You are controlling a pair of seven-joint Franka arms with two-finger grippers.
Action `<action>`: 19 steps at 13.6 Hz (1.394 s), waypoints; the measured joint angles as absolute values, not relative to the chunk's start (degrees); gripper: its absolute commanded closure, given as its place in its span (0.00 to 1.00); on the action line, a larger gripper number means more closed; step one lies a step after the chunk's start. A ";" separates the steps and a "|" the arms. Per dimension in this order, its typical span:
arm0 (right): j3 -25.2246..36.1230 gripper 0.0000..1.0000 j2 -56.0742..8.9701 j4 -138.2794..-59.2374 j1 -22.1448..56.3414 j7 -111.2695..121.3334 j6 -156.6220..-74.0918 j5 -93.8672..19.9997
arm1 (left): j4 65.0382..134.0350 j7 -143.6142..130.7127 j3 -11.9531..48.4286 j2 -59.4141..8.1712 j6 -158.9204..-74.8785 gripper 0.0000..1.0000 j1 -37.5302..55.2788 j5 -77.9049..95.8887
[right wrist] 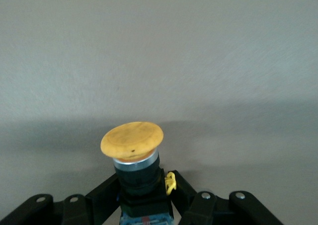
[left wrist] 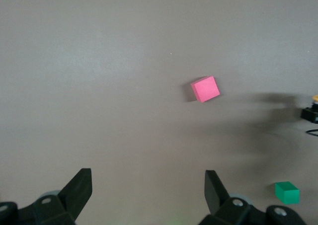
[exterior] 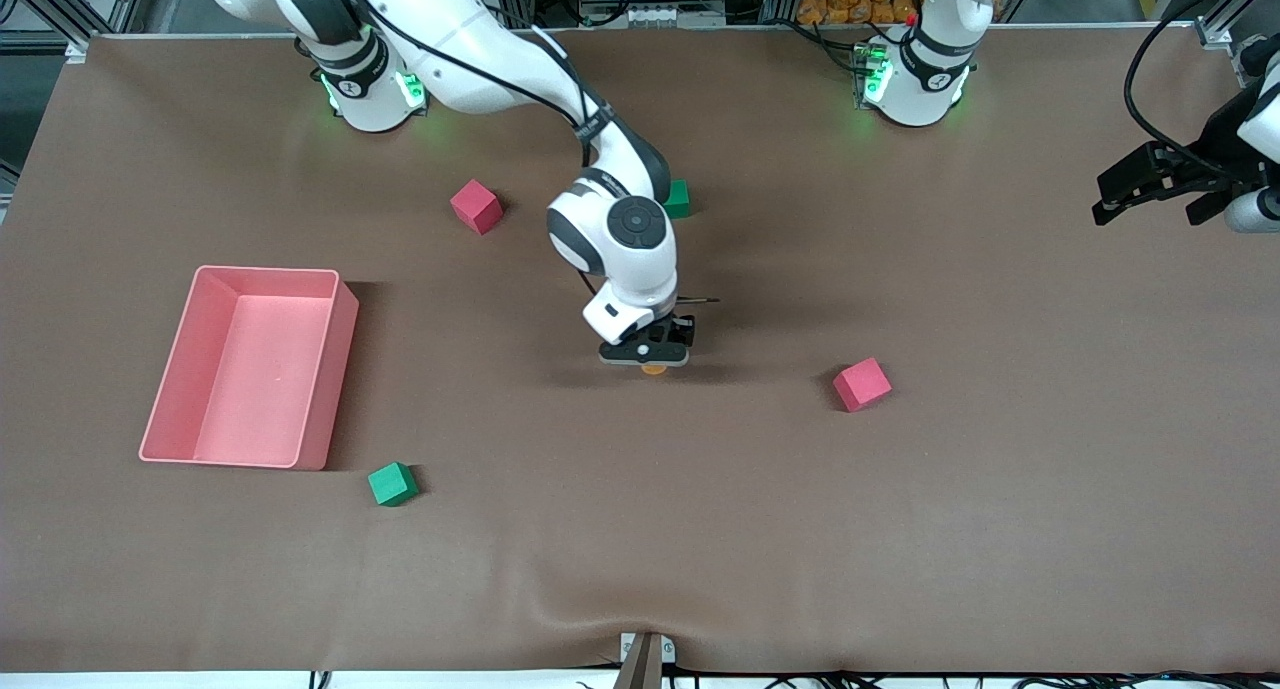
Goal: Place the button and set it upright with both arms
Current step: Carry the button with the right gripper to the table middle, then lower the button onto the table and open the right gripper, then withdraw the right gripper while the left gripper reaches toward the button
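Brown tabletop, cloth-covered, carrying a pink bin and scattered red and green cubes. Item held: the button, orange cap leading, black body clamped between the fingers of my right gripper, low over mid-tabletop. My left gripper waited aloft at its own end of the tabletop, fingers spread wide on nothing. Step in hand, as I judged it: placing the button. Next move called for lowering gently, releasing, the left gripper staying parked.
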State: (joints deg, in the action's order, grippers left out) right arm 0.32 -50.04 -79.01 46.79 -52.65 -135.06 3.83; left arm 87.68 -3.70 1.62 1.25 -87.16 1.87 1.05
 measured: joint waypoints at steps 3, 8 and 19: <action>0.38 0.00 -51.83 -77.16 47.54 -53.41 -135.00 3.83 | 87.68 -3.70 1.62 1.25 -87.16 0.00 1.87 1.05; 1.17 0.00 -50.72 -74.66 47.56 -53.42 -130.59 3.83 | 87.68 -3.70 1.65 1.25 -87.16 0.00 1.88 1.05; 2.33 0.00 -28.96 -75.05 32.71 -33.01 -101.76 3.76 | 88.05 -3.70 2.06 -2.33 -84.84 0.00 2.06 1.06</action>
